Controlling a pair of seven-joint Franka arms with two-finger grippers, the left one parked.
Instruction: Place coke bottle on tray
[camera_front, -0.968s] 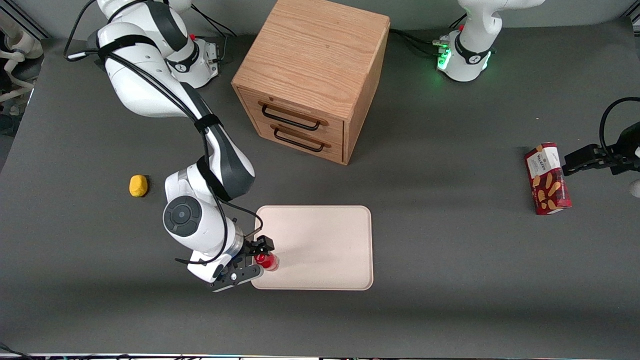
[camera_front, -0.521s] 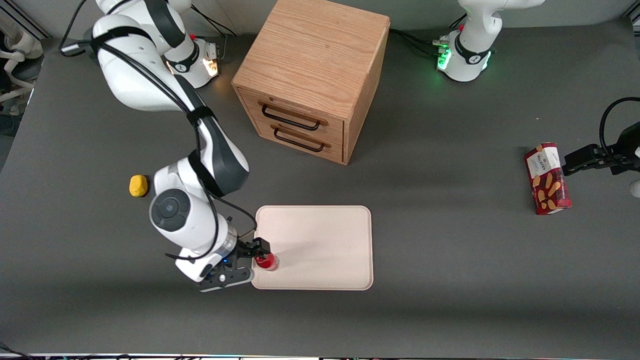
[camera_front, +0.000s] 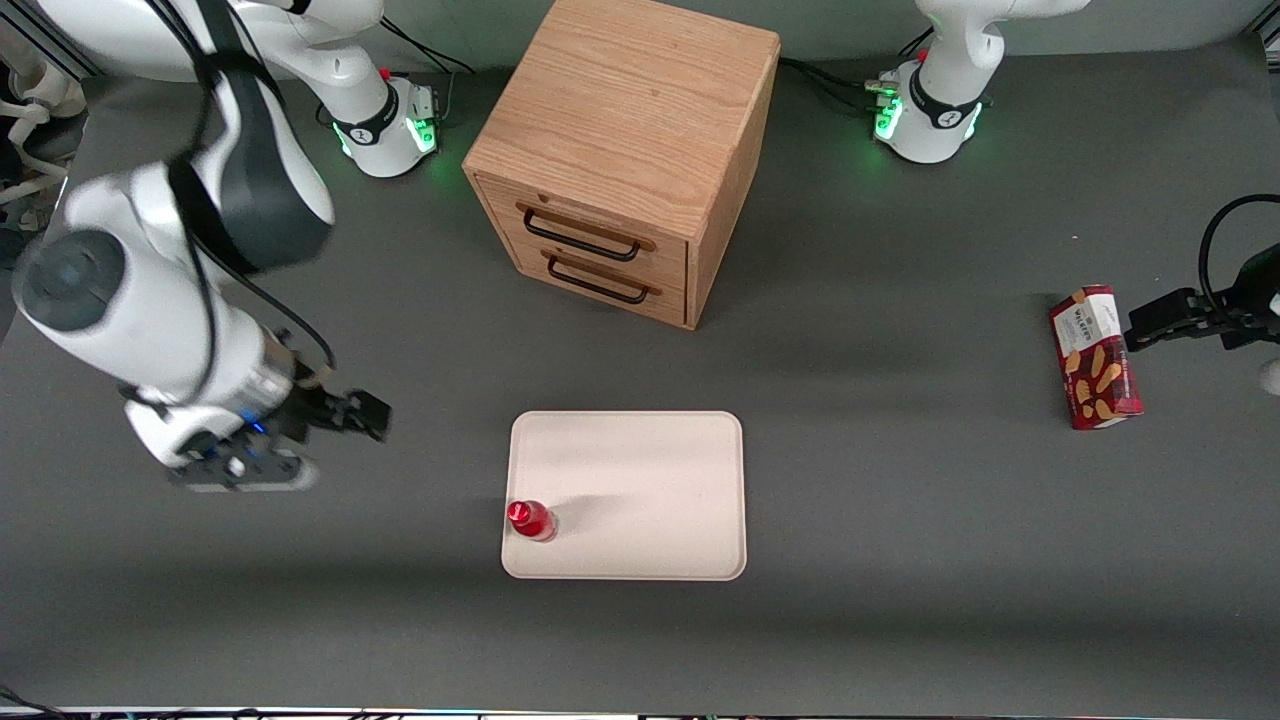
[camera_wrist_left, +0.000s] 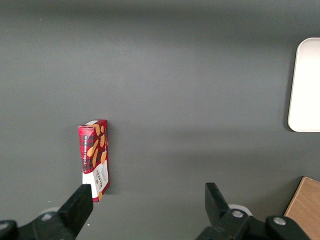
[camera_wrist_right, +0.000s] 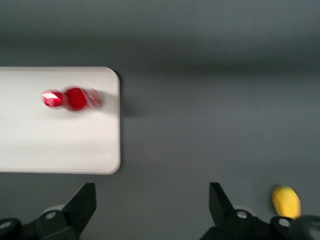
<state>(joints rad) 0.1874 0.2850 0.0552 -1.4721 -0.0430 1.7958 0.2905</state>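
While claw (camera_front: 365, 412) apparently open, coke bottle (camera_front: 530, 520) blurred on tray (camera_front: 640, 480).

Open bench (camera_front: 900, 600) surrounds the tray (camera_front: 640, 470) on every side. The bottle (camera_front: 530, 521) stands upright by the tray edge nearest the working arm, the one obstacle on it. The hand (camera_front: 345, 425), fingers spread and empty, hangs above bare bench well apart from the tray. The wooden cabinet (camera_front: 620, 150) stands farther from the front camera.
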